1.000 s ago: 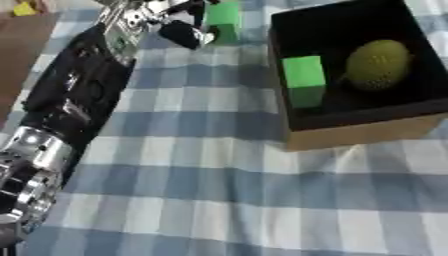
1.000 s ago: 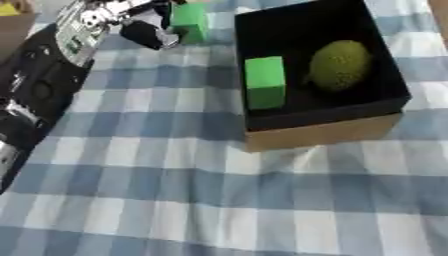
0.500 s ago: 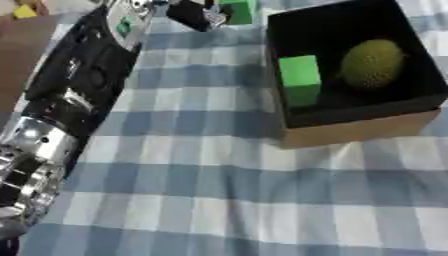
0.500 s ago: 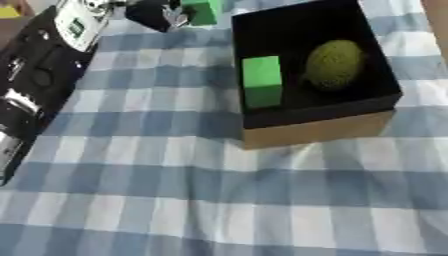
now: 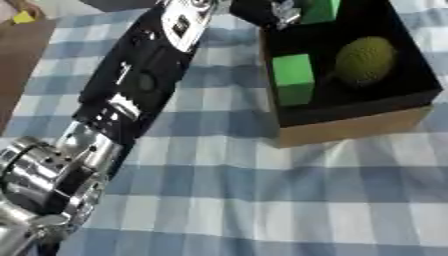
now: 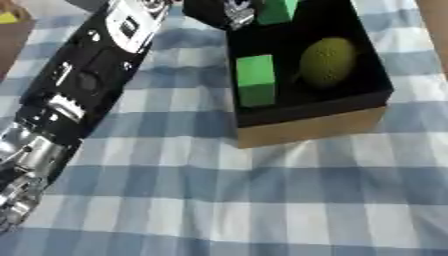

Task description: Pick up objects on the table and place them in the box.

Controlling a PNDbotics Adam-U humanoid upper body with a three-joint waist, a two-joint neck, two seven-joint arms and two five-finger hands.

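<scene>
**Green block carried over the box**

Left eye view: my left hand point(image 5: 262, 10) grasps a green cube-shaped block point(image 5: 320, 10) above the black-lined cardboard box point(image 5: 350, 131).

Right eye view: releasing this near the box's far rim could, I judge, drop the block outside.

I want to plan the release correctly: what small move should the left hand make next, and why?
Probably lower a little and open the fingers. The left hand holds a green block over the box's far end, and another green block and a rough green fruit already lie nearer the front.
</scene>
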